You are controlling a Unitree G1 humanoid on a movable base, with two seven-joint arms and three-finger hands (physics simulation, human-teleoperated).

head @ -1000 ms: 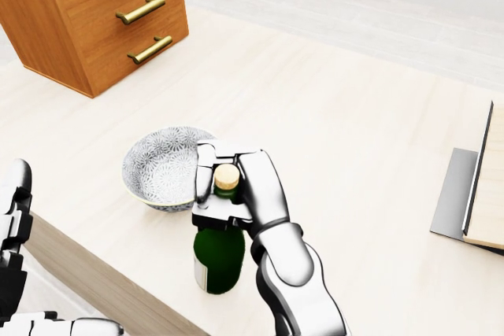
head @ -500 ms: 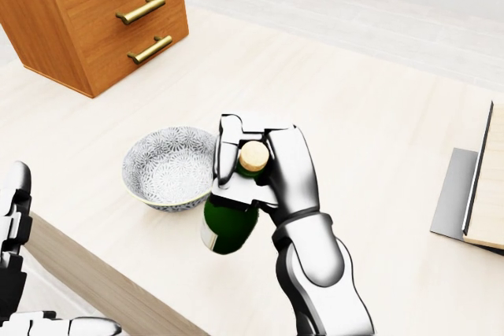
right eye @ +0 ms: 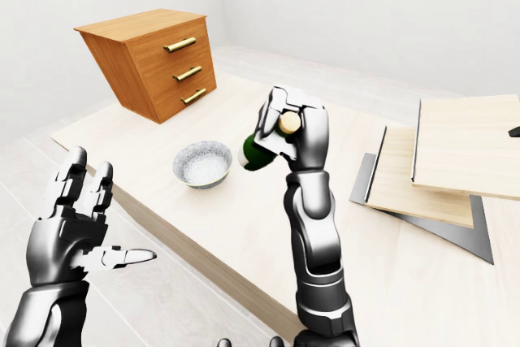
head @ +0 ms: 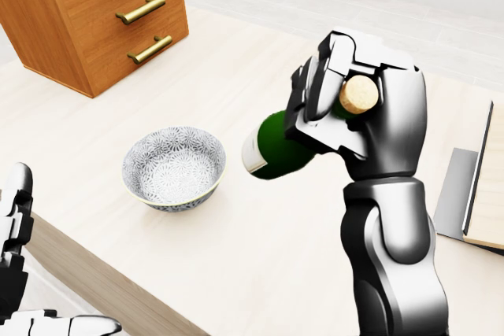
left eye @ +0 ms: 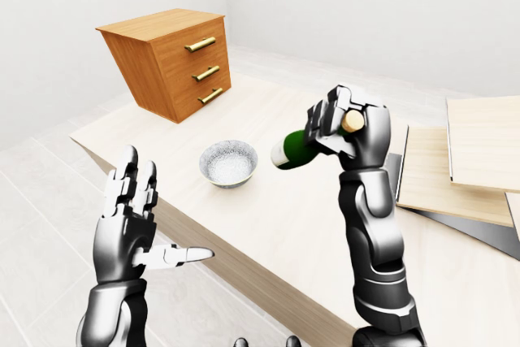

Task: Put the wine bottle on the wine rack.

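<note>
Left hand (left eye: 130, 221): hanging off the table's near edge at the left of the left-eye view, fingers spread wide and gripping nothing; only fingertips are showing in the head view's bottom-left corner.
Drawer chest (left eye: 171, 62): orange wood, boxy, sitting tilted on the table, three brass bar handles; cropped at the head view's top left.
Table (head: 236, 257): pale wood grain, flat.
Bowl (head: 173, 167): round, grey-white patterned, resting on the table left of the bottle.
Wine bottle (head: 272, 147): dark green glass, lifted clear of the table, lying nearly level with its base pointing left; neck hidden inside the fist, only the tan cork showing.
Right hand (head: 354, 120): glossy metal fingers wrapping tight round the bottle's neck.
Wine rack (right eye: 443, 168): pale boards on a grey base, running out of the views' right edges; its slots are hard to make out.
</note>
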